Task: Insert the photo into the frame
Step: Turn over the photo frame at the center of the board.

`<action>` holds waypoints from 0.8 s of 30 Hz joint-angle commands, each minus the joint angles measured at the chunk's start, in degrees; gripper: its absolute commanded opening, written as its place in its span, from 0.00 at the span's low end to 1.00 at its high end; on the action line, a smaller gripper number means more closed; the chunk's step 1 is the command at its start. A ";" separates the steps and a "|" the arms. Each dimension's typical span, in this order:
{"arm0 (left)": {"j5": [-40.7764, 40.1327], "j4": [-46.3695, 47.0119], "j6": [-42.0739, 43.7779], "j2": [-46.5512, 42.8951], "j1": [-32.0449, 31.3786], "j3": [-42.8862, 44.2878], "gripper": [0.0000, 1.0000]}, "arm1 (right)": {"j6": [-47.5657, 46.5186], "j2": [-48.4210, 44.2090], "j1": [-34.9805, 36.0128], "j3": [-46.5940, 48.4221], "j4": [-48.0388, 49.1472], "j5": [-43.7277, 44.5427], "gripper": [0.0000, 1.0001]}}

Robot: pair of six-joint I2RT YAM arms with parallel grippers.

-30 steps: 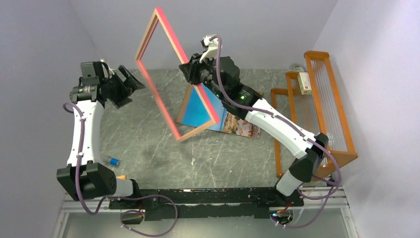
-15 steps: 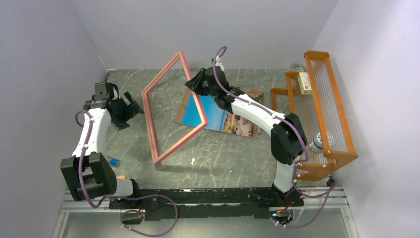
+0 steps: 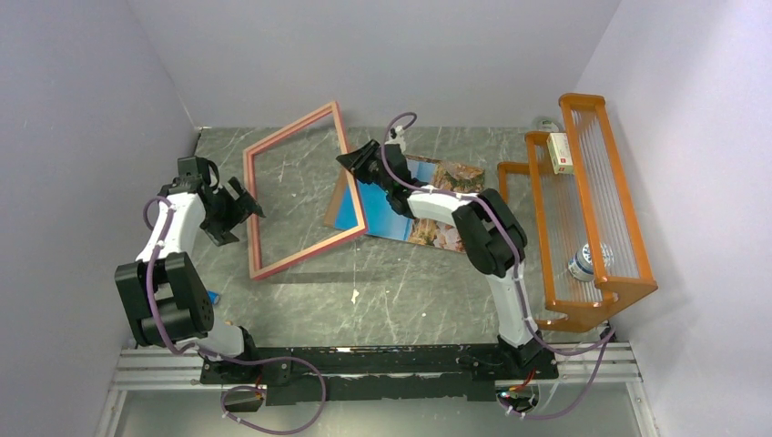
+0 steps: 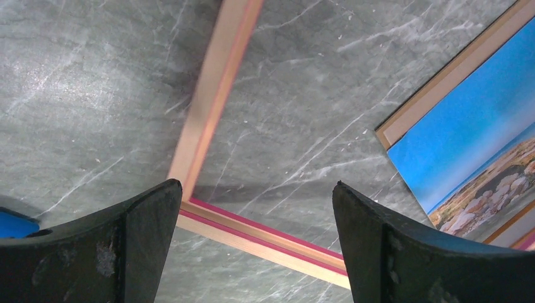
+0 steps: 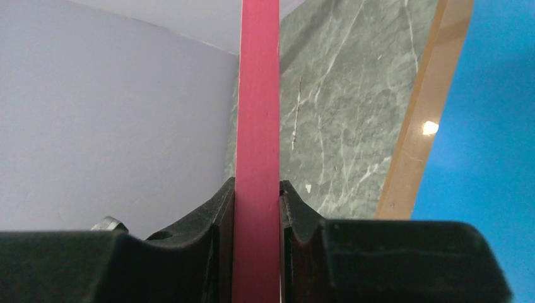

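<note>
Your right fingers (image 5: 211,243) clamp the frame (image 3: 291,129) at two o'clock; your left fingers (image 4: 126,243) stand apart near its nine o'clock edge.

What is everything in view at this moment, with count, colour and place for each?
frame: 1, pink front, wood-coloured back; tilted over the table's left-centre
photo: 1, blue sky over brown rocks; face up at table centre
backing board: 1, brown; edge showing along the photo
wire rack: 1, orange; right side of table
box: 1, white and red; on the rack's far shelf
round container: 1, silvery; in the rack's near end
small blue object: 1; near left, by the left arm
white scrap: 1; near centre of table
table: 1, grey marbled
left gripper: 1, black; open, by the frame's left bar, not gripping
right gripper: 1, black; shut on the frame's right bar
</note>
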 commanded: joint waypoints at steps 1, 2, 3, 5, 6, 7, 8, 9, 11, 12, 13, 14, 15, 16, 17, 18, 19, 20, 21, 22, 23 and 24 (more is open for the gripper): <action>-0.33 -0.07 1.66 1.06 0.87 2.57 0.94 | 2.48 4.58 0.94 5.24 7.25 -3.39 0.12; -0.34 -0.15 1.83 1.36 1.05 2.59 0.94 | 2.56 5.57 1.16 6.01 6.84 -3.66 0.13; -0.28 -0.17 2.08 1.64 1.31 2.54 0.94 | 2.46 6.35 1.46 6.83 6.47 -3.78 0.15; 0.20 -0.09 2.36 2.14 1.76 2.36 0.94 | 2.47 8.27 2.17 8.84 5.13 -4.53 0.18; 0.58 -0.01 2.48 2.41 1.99 2.43 0.94 | 2.61 9.35 2.57 10.19 4.07 -5.07 0.20; 1.24 0.04 2.69 2.72 2.12 2.37 0.94 | 2.77 10.77 2.92 11.58 2.76 -5.56 0.21; 1.80 0.08 2.87 3.00 2.25 2.57 0.94 | 3.07 11.64 3.24 12.81 1.51 -5.76 0.22; 2.54 0.09 3.12 3.45 2.32 2.61 0.94 | 3.48 12.40 3.54 13.91 -0.02 -5.71 0.24; 4.16 -0.24 3.87 4.48 2.46 3.23 0.94 | 4.00 14.01 4.14 16.33 -3.15 -6.37 0.28; 5.12 -0.53 4.17 5.12 2.50 3.59 0.94 | 4.11 14.66 4.30 17.21 -4.61 -6.59 0.30; 5.79 -0.82 4.40 5.76 2.54 4.00 0.94 | 4.23 15.08 4.42 17.70 -4.74 -6.66 0.31; 6.48 -1.01 4.53 6.38 2.54 4.19 0.94 | 4.25 15.42 4.58 17.81 -4.80 -6.66 0.34; 7.01 -1.12 4.61 6.77 2.52 4.27 0.94 | 4.26 15.83 4.59 18.25 -5.30 -6.71 0.37; 7.31 -1.22 4.62 7.16 2.53 4.25 0.94 | 4.11 16.26 4.58 19.10 -5.93 -7.22 0.39; 7.38 -1.29 4.55 7.30 2.57 4.10 0.94 | 3.64 16.81 4.58 19.82 -6.79 -7.69 0.42; 7.49 -1.30 4.61 7.27 2.53 3.99 0.94 | 2.44 17.00 4.56 20.72 -7.86 -7.98 0.44; 7.56 -1.24 4.66 7.15 2.58 3.79 0.94 | 1.33 17.20 4.57 21.48 -9.06 -8.08 0.46; 7.55 -1.31 4.70 7.00 2.57 3.66 0.94 | 0.42 17.03 4.54 21.75 -9.82 -8.04 0.48; 7.51 -1.43 4.75 6.78 2.61 3.67 0.94 | -0.60 16.79 4.55 21.83 -10.31 -8.13 0.50; 7.54 -1.53 4.79 6.60 2.64 3.70 0.94 | -1.46 16.43 4.51 21.98 -11.40 -8.16 0.53; 7.73 -1.73 4.79 6.45 2.69 3.94 0.94 | -2.56 15.99 4.48 22.27 -12.85 -8.04 0.55; 8.16 -1.83 4.91 6.26 2.64 4.20 0.94 | -3.97 15.42 4.43 22.70 -14.73 -7.54 0.60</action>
